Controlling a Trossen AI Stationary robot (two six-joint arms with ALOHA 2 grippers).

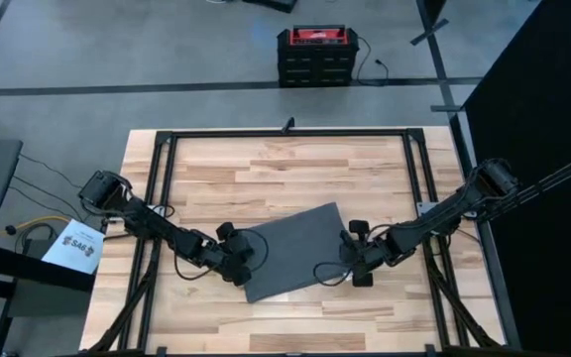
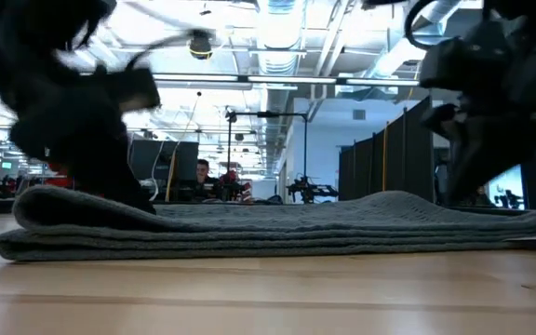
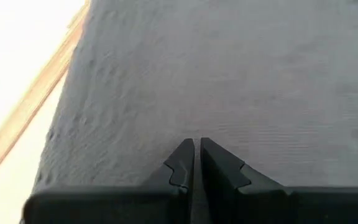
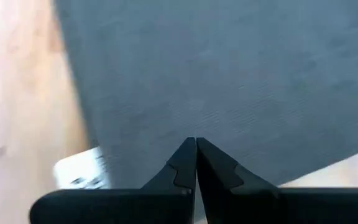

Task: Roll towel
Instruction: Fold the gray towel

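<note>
The dark grey towel (image 1: 295, 248) lies flat in the middle of the table, turned slightly askew. In the low view the towel (image 2: 277, 228) shows several stacked layers with a rounded fold at its left end. My left gripper (image 1: 254, 256) is shut, low over the towel's left end, with grey cloth (image 3: 229, 74) filling its wrist view. At the towel's right end my right gripper (image 1: 343, 260) is also shut. A small white tag (image 4: 82, 173) lies on the wood by the towel's edge (image 4: 229, 81). My left gripper has its shut fingertips (image 3: 185, 155) slanting down onto the towel's top surface (image 2: 147, 207) near its left end. No cloth shows between the fingers. My right gripper points its shut fingertips (image 4: 185, 158) down at the towel's right end. I cannot tell whether they touch it.
A black metal frame (image 1: 285, 133) runs round the wooden table top (image 1: 295, 174), with its rails close behind both arms. Bare wood lies on the far and near sides of the towel. A red and black box (image 1: 315, 55) stands on the floor beyond the table.
</note>
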